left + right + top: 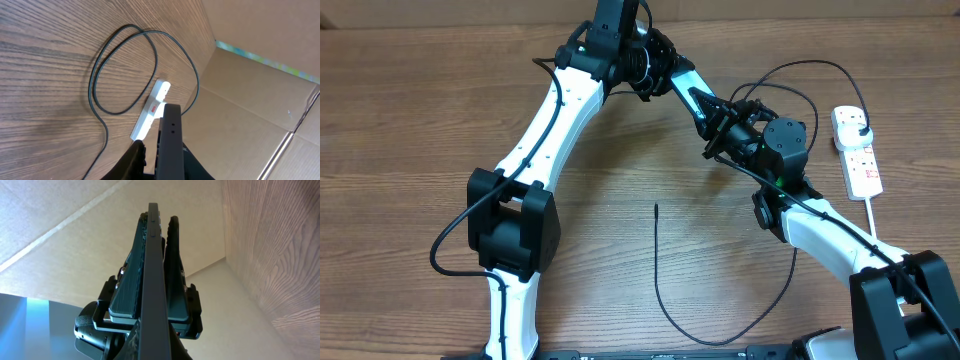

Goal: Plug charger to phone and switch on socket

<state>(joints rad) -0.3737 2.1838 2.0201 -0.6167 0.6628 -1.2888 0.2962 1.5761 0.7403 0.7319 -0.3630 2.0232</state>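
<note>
While on phone (692, 92), left arm (555, 120), right arm (820, 225) tip-to-tip.

A wooden table (400, 100) fills the overhead view. It is mid-brown with dark grain running across, and evenly lit. Along its far edge runs a pale beige wall (440, 8).

In the left wrist view that backdrop shows as cardboard panels (250, 82), tan and matt. They meet the tabletop at an angle and are creased by straight fold lines (250, 110). A thin teal strip (260, 58) runs along one upper seam.

The right wrist view shows a cream panel (45, 210) crossed by a diagonal seam (65, 223) — and below it a blue patch (20, 325), too blurred to identify. Wood grain rises along that view's right side.
</note>
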